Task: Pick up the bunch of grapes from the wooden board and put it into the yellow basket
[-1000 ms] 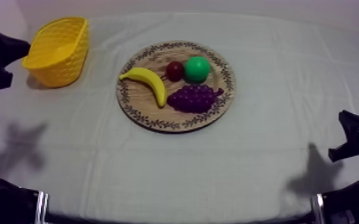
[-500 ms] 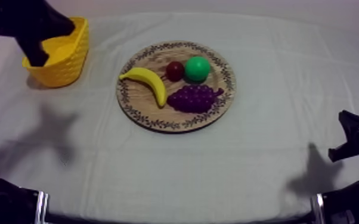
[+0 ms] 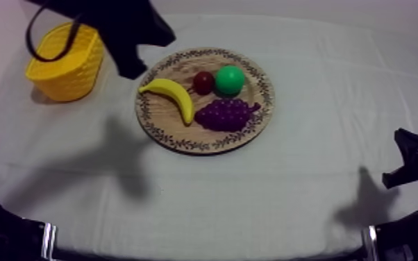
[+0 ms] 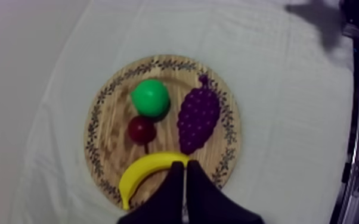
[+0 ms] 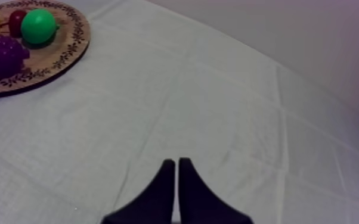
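Observation:
The purple bunch of grapes [image 3: 227, 114] lies on the near right part of the round wooden board [image 3: 162, 116]. The yellow basket [image 3: 66, 62] stands at the far left. My left gripper [image 3: 130, 69] hangs between basket and board, by the board's far-left rim. In the left wrist view its fingers lie together as a narrow wedge [image 4: 185, 170] over the banana [image 4: 149, 171], with the grapes [image 4: 198, 119] just beyond. My right gripper [image 3: 410, 163] rests low at the right edge; its shut wedge [image 5: 176, 162] points over bare cloth, far from the grapes [image 5: 3, 53].
Also on the board are a banana [image 3: 170, 94], a small red fruit [image 3: 203, 82] and a round green fruit [image 3: 230, 80]. The left arm's shadow falls on the cloth near the board's left.
My left arm has swung from the far left edge, over the basket, to the board's far-left rim. The right arm and the fruit have not moved.

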### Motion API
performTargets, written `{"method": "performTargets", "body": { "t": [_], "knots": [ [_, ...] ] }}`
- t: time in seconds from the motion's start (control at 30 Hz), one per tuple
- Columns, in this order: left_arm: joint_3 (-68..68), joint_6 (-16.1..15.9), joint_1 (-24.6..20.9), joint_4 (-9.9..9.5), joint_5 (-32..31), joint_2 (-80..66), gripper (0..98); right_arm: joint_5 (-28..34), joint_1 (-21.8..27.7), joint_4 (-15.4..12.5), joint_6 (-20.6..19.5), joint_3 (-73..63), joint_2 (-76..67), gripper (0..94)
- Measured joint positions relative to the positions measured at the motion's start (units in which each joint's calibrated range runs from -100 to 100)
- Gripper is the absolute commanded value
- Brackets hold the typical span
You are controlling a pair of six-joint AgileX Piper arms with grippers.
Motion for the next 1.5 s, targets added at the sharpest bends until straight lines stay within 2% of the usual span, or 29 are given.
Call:
{"method": "performTargets", "body": {
  "t": [0.27, 0.4, 0.5, 0.77, 1.03, 1.2, 1.5],
  "knots": [
    [-7.7, 2.0, 4.3, -2.28, 0.8, 8.8, 0.1, 0.0, 0.0, 0.0, 0.0, 0.0, 0.0, 0.3],
    [-8.3, 2.4, 5.0, -2.57, 1.0, 11.5, 5.5, 0.0, 0.0, 0.0, 0.0, 0.0, 0.0, 0.3],
    [-8.3, 2.5, 5.0, -2.76, 1.0, 12.5, 15.1, 0.0, 0.0, 0.0, 0.0, 0.0, 0.0, 0.3],
    [-9.5, 3.4, 5.2, -3.3, 2.2, 14.2, 49.1, 0.0, 0.0, 0.0, 0.0, 0.0, 0.0, 0.3],
    [-10.4, 4.1, 5.5, -4.18, 2.9, 15.9, 68.5, 0.0, 0.0, 0.0, 0.0, 0.0, 0.0, 0.3],
    [-11.4, 4.4, 5.6, -4.18, 3.2, 17.5, 73.5, 0.0, 0.0, 0.0, 0.0, 0.0, 0.0, 0.3],
    [-13.9, 5.0, 5.7, -4.87, 2.0, 24.1, 75.1, 0.0, 0.0, 0.0, 0.0, 0.0, 0.0, 0.3]
  ]
}}
